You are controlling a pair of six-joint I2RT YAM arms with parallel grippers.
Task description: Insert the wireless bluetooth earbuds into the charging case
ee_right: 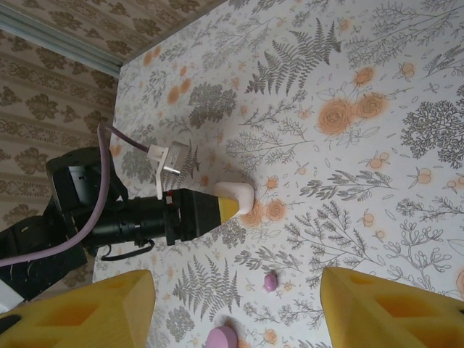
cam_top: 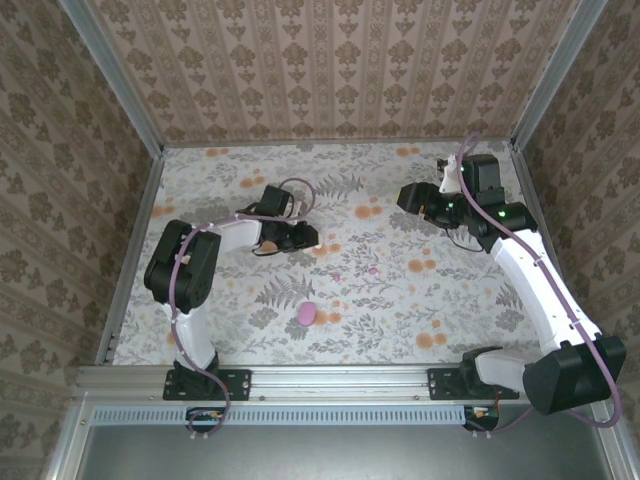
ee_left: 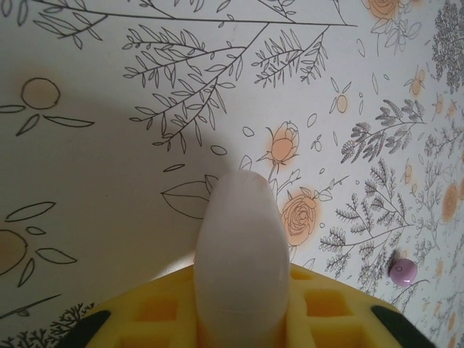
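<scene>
My left gripper (ee_left: 243,308) is shut on a smooth white charging case (ee_left: 241,250), whose rounded end sticks out past the yellow fingers (ee_left: 156,312). The right wrist view shows that same case (ee_right: 237,194) low over the floral cloth at the tip of the left gripper (cam_top: 303,238). A magenta-pink earbud (ee_left: 402,270) lies on the cloth to its right. The earbud (ee_right: 270,281) lies to the left and front of my open right gripper (ee_right: 238,275). From above, two tiny pink buds (cam_top: 335,276) (cam_top: 372,270) lie mid-table. The right gripper (cam_top: 408,196) hangs at the back right.
A round pink case (cam_top: 306,313) lies on the cloth nearer the front, and its top edge (ee_right: 221,338) shows between the right fingers. Patterned walls (cam_top: 330,70) close in the table on three sides. A metal rail (cam_top: 330,378) runs along the near edge.
</scene>
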